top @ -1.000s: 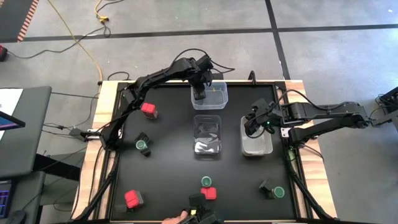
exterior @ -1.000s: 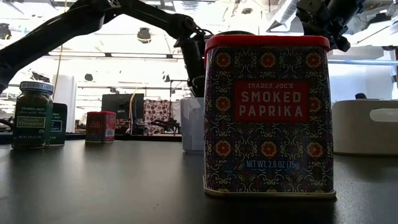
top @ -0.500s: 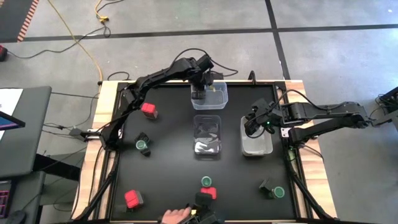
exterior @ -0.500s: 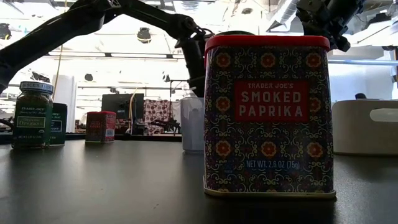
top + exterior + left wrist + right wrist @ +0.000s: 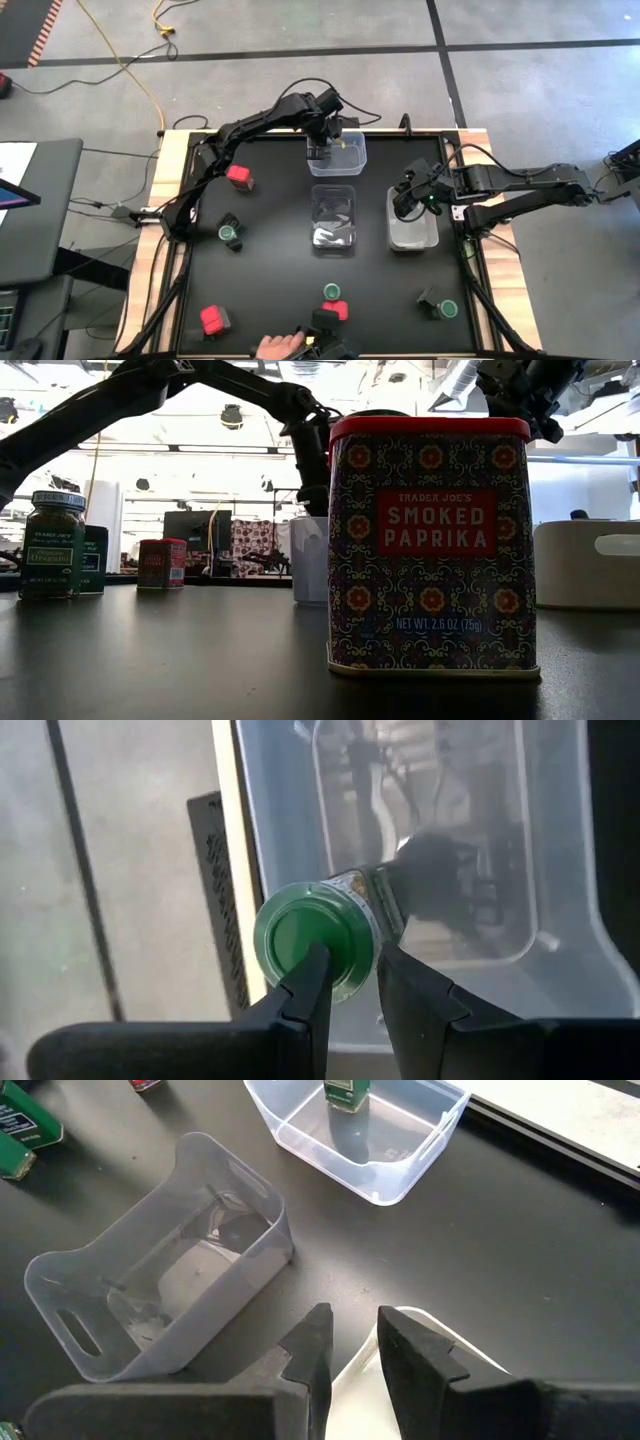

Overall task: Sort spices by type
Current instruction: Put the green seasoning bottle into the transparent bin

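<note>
My left gripper [image 5: 318, 150] reaches over the far clear tub [image 5: 350, 165], pointing down. In its wrist view a dark jar with a green lid [image 5: 300, 935] stands inside that tub right under the fingertips [image 5: 352, 960], which show a gap narrower than the lid. My right gripper [image 5: 408, 197] hovers over the right tub [image 5: 412, 235] with a narrow gap [image 5: 355, 1325]. Other spices stand on the black table: red tins [image 5: 238, 177] [image 5: 214, 320] [image 5: 336, 310] and green-lidded jars [image 5: 229, 233] [image 5: 331, 291] [image 5: 445, 308]. My left gripper stands from above, right over the jar's green lid [image 5: 345, 925]. The jar's dark body [image 5: 430, 885] reaches down to the tub floor. Whether the fingertips touch the lid, I cannot tell.
An empty middle tub [image 5: 333, 220] lies between the other two. A person's hand [image 5: 272, 346] is at the near edge beside a dark container [image 5: 325, 320]. The low view is filled by a paprika tin [image 5: 430, 540]; an oregano jar [image 5: 55, 545] stands at its left.
The person's hand at the near edge has nudged the dark container a little toward the red tin and drawn back toward the left. My left gripper has turned a little; my right arm has kept still.
</note>
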`<state>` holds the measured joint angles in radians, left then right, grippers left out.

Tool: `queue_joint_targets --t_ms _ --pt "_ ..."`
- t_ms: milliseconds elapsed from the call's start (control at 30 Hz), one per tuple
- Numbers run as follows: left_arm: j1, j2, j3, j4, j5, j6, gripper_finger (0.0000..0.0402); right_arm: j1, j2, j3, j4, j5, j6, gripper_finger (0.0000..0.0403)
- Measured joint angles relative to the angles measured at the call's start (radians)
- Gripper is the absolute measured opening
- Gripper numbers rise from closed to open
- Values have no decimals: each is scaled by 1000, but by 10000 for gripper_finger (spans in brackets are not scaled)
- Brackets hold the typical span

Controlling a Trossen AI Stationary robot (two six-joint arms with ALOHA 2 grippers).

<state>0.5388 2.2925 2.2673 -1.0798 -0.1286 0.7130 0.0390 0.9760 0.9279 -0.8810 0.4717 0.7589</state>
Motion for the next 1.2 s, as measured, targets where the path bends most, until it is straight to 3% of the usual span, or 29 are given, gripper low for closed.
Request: queue_joint_targets --t_ms 767,1200 --pt "-1 -3 0 -16 -38 -96 75 0 0 0 0 0 0 111" --pt "-3 -109 1 -137 111 -298 75 0 0 0 0 0 0 111"
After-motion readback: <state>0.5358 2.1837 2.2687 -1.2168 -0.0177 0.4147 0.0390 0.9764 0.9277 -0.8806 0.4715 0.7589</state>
